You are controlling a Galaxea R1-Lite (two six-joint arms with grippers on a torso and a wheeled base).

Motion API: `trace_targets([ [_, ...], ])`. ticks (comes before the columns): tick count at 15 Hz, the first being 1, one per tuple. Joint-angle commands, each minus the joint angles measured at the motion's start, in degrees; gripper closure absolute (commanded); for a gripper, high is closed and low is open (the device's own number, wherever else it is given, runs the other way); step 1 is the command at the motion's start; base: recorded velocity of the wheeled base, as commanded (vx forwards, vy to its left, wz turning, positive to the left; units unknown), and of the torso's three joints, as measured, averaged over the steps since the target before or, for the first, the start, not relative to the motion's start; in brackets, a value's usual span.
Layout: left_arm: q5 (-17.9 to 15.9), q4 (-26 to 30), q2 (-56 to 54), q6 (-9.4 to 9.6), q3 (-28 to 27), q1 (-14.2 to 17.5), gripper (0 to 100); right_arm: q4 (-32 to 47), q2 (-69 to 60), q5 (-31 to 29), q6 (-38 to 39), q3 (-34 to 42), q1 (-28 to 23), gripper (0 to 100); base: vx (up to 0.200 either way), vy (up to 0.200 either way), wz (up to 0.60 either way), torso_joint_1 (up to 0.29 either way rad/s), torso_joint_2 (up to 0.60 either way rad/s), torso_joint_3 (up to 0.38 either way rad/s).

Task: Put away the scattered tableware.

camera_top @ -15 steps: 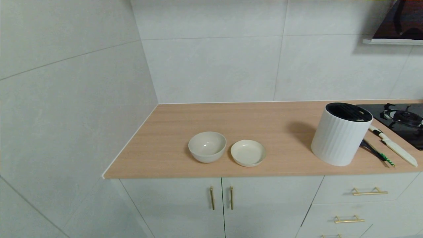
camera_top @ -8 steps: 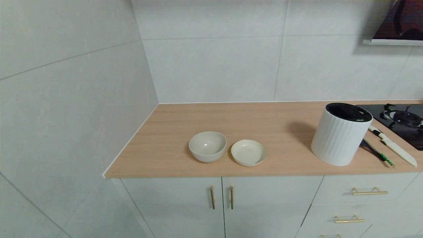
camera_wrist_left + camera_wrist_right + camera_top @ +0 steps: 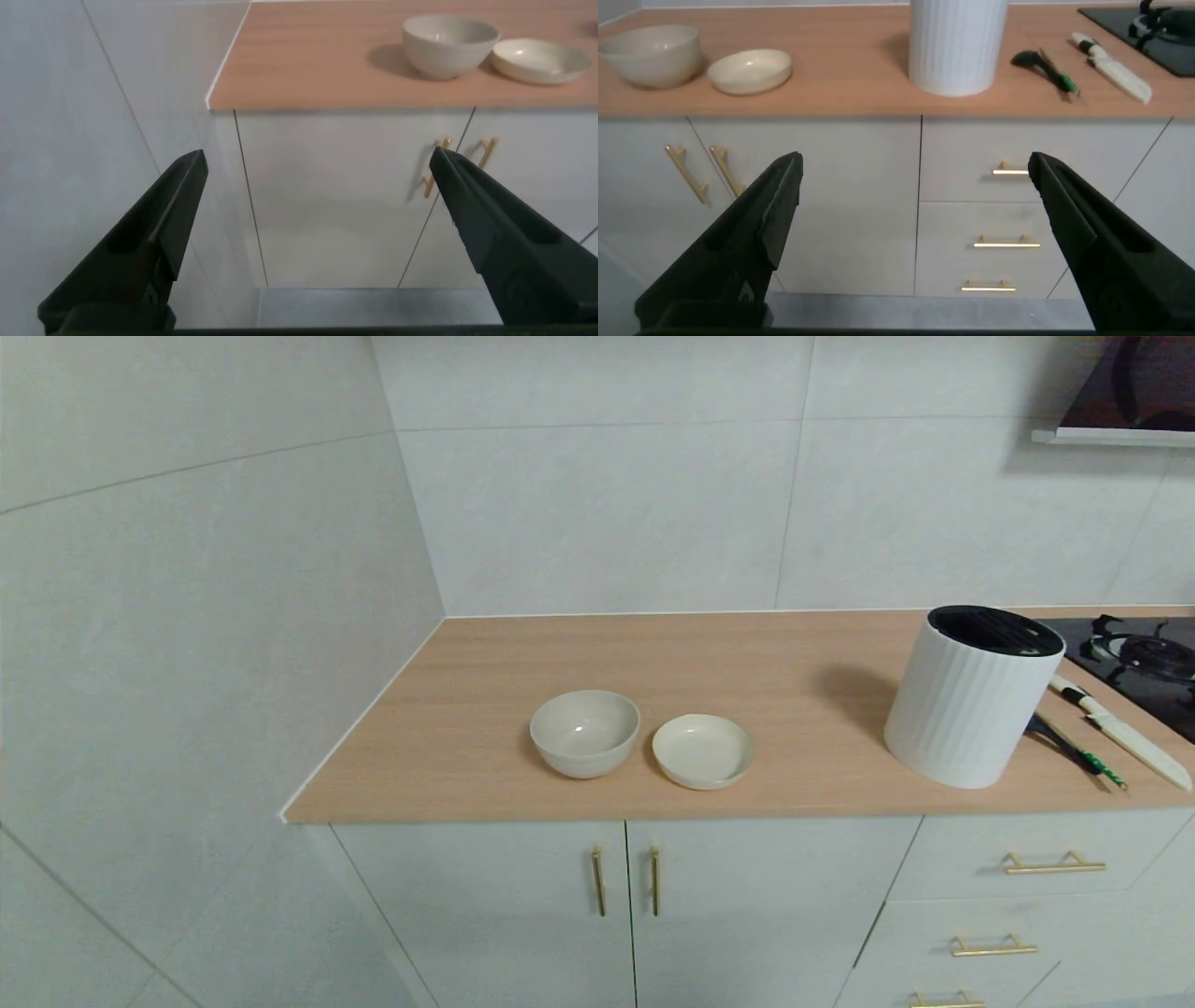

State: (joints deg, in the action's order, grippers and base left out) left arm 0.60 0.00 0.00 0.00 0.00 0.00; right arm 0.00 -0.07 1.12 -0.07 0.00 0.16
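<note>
Wood-grain desk [image 3: 467, 784] runs from a tiled corner wall [image 3: 187, 616] on the left to a black gas hob [image 3: 1134, 658] on the right, above white cupboard fronts. At far left the left gripper [image 3: 318, 243] is held low, below the level of the desk top, levelled at the cupboard's end where it meets the wall. Its two dark fingers are spread wide apart with nothing between them. On the desk, near the front edge, a pale cream bowl [image 3: 585, 733] stands upright. Just beside it on the right sits a shallow cream dish [image 3: 702, 750], a sliver of desk showing between the two. Beneath them are the double doors [image 3: 523, 915] with a pair of upright brass handles [image 3: 597, 880]. The right gripper [image 3: 915, 243] is likewise held low in front of the cupboards, facing the seam between the doors and a stack of drawers [image 3: 952, 859]; its fingers too are splayed wide and hold nothing. Farther right, well apart from the dish, a white ribbed holder [image 3: 966, 709] with a black slotted top stands upright. Just beside its right flank lies a slim dark utensil [image 3: 1074, 753] with a green-marked end, and next to that a knife [image 3: 1125, 735] with a cream blade, lying flat, its tip toward the front edge of the desk
</note>
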Motion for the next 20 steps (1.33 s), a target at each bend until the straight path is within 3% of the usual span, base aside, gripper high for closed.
trace_targets([
  [1, 0.02, 0.00, 0.09, 0.00, 0.00, 0.00, 0, 0.00, 0.07, 0.02, -0.01, 0.00, 0.02, 0, 0.000, 0.000, 0.00, -0.251, 0.55, 0.300],
  [20, 0.02, 0.00, 0.09, 0.00, 0.00, 0.00, 0, 0.00, 0.07, 0.02, -0.01, 0.00, 0.02, 0, 0.000, 0.000, 0.00, -0.210, 0.51, 0.294],
])
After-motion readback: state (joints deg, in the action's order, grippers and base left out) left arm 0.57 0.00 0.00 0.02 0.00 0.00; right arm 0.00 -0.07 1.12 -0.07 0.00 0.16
